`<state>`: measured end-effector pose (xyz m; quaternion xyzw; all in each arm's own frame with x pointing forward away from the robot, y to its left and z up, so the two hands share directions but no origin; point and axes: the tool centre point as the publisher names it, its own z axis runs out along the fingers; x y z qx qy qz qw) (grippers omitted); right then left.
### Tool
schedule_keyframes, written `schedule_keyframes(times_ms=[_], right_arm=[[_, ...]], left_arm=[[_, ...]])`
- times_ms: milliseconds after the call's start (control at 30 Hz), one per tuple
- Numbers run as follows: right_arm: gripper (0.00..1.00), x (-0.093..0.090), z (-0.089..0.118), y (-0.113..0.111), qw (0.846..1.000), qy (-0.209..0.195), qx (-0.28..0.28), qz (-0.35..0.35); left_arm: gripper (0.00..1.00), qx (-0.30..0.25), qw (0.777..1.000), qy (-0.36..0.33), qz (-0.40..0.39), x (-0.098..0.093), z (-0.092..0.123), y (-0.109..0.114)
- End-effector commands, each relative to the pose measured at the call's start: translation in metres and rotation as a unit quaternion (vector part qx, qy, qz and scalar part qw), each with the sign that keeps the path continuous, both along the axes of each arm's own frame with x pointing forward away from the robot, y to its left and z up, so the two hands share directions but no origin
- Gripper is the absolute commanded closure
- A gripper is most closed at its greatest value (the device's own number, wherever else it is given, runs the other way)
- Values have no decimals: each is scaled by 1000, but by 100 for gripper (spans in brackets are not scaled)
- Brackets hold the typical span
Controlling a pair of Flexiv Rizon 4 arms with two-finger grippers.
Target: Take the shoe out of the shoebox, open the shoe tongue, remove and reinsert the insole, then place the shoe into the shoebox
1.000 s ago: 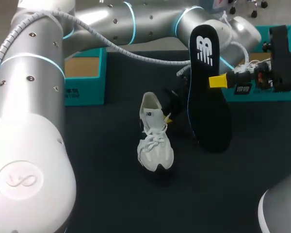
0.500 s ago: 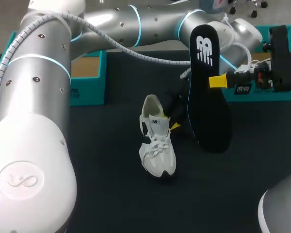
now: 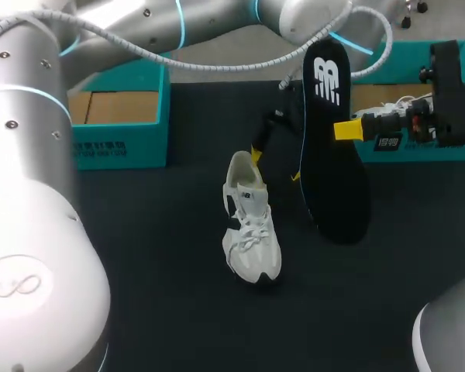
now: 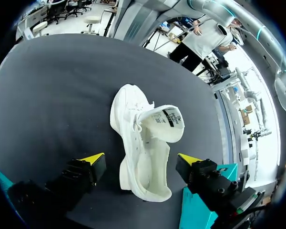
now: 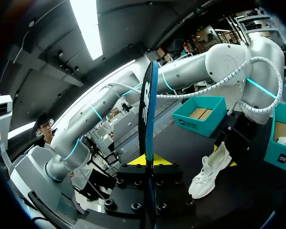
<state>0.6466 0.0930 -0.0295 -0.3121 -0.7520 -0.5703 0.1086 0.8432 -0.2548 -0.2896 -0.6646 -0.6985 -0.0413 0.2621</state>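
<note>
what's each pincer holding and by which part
Right pincer clamps the black insole at one long edge. Left pincer holds nothing.

The right gripper is clamping the dark insole, which is standing upright, edge-on between its yellow tips. Ahead, the white shoe is lying on the black table.
</note>
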Motion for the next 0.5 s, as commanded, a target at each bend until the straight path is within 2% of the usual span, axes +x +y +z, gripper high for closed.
schedule_keyframes(times_ms=[33, 333, 500], right_arm=[[100, 3, 0, 2, 1000, 1, -1, 1], [100, 3, 0, 2, 1000, 1, -1, 1], [100, 3, 0, 2, 1000, 1, -1, 1]], left_arm=[[0, -102, 993, -55, 22, -4, 27, 19], [0, -208, 971, -108, 45, 13, 62, 37], [0, -248, 964, -93, 29, 22, 76, 47]])
